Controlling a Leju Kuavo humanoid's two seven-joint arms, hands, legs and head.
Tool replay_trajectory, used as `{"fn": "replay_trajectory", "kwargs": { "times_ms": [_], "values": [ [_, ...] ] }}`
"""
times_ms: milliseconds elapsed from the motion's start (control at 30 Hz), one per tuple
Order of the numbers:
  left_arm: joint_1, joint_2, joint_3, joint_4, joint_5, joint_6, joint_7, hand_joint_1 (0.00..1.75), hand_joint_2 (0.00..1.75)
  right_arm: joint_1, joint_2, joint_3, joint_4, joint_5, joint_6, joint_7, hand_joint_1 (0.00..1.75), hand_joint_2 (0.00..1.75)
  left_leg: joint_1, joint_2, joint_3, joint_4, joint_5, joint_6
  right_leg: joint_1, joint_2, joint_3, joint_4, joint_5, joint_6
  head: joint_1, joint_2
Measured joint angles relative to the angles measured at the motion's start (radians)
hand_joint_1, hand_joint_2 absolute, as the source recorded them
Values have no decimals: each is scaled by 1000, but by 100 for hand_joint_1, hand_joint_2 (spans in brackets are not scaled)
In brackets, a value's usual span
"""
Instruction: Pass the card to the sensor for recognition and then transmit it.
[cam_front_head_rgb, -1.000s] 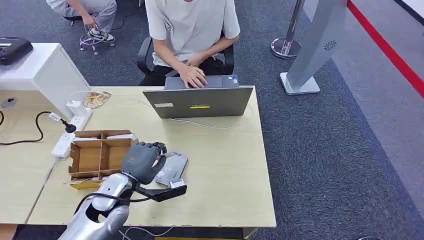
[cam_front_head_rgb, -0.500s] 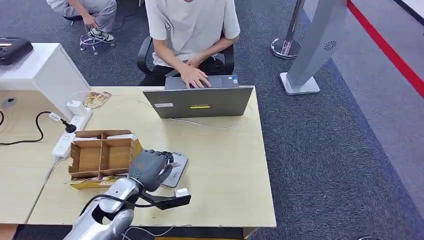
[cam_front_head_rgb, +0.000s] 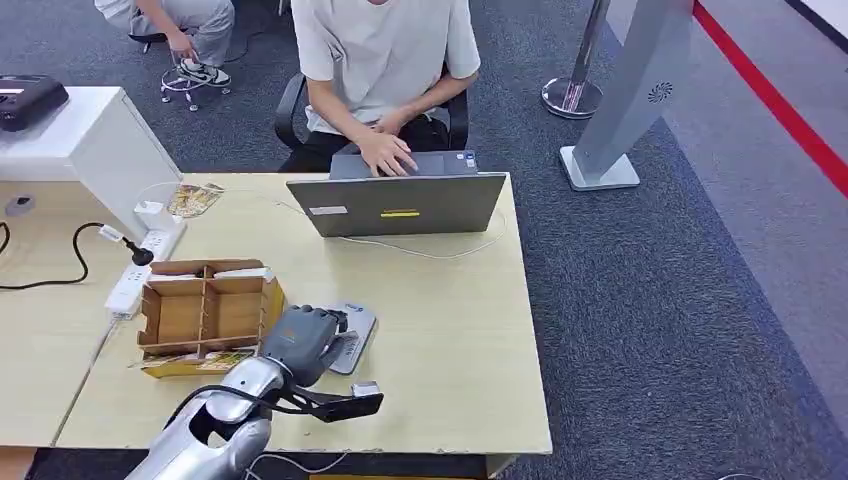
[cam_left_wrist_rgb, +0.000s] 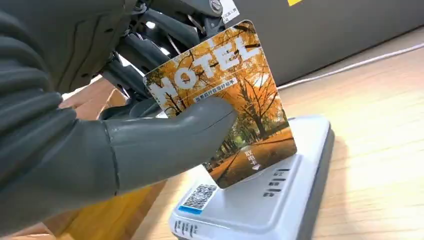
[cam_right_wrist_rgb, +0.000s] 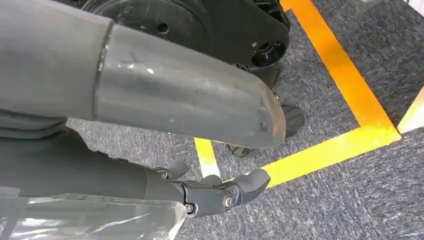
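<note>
My left hand (cam_front_head_rgb: 300, 343) pinches the card (cam_left_wrist_rgb: 225, 100), an orange autumn-tree card printed HOTEL, between thumb and fingers. The thumb presses on the card's face. The card is tilted, its lower edge just over the top of the sensor (cam_left_wrist_rgb: 280, 200), a flat grey reader with a QR sticker; I cannot tell whether they touch. In the head view the sensor (cam_front_head_rgb: 356, 330) lies on the table beside the cardboard box, half covered by the hand. My right hand (cam_right_wrist_rgb: 165, 105) hangs over the floor, thumb and fingers apart, holding nothing.
A compartmented cardboard box (cam_front_head_rgb: 200, 315) stands just left of the sensor. A laptop (cam_front_head_rgb: 400, 205) sits at the table's far edge with a person seated behind it, a hand on the keyboard. A power strip (cam_front_head_rgb: 140, 270) and a white unit (cam_front_head_rgb: 80, 150) are at the left.
My left hand has moved nearer to me and down with the card, settling over the sensor. It has hardly shifted in the last half second.
</note>
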Motion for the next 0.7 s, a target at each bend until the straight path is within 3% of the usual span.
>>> {"fn": "replay_trajectory", "kwargs": {
  "times_ms": [100,167,333,433,533,700],
  "values": [
    [0,3,-7,-4,-18,22,21,175,175,1,2,-4,-1,0,0,1,0,0,0,0,0,0,0,0,0,0,0,0,0,0,0,0],
    [6,-2,-8,-14,-45,78,32,175,175,2,5,-10,-3,1,-1,1,0,0,0,0,0,0,0,0,0,0,0,0,0,0,0,0],
    [15,-42,-4,-115,-156,356,41,175,175,7,17,-24,-18,22,-8,-5,0,0,0,-2,-2,0,1,1,0,-2,-1,0,0,0,0,0],
    [-8,-56,22,-179,-185,460,32,175,175,8,19,-23,-23,51,-8,-10,0,0,-1,-1,-2,0,1,1,0,-1,-2,0,0,0,0,0],
    [-62,-68,84,-188,-202,518,-1,175,175,7,19,-22,-23,80,-12,-13,0,0,-1,-1,-2,0,1,1,0,-1,-2,0,0,0,0,0],
    [-154,-90,145,-157,-223,531,-4,175,175,4,18,-15,-23,114,-24,-14,0,0,0,-2,-2,0,2,0,0,-2,-2,1,1,-1,0,0]
  ]
}}
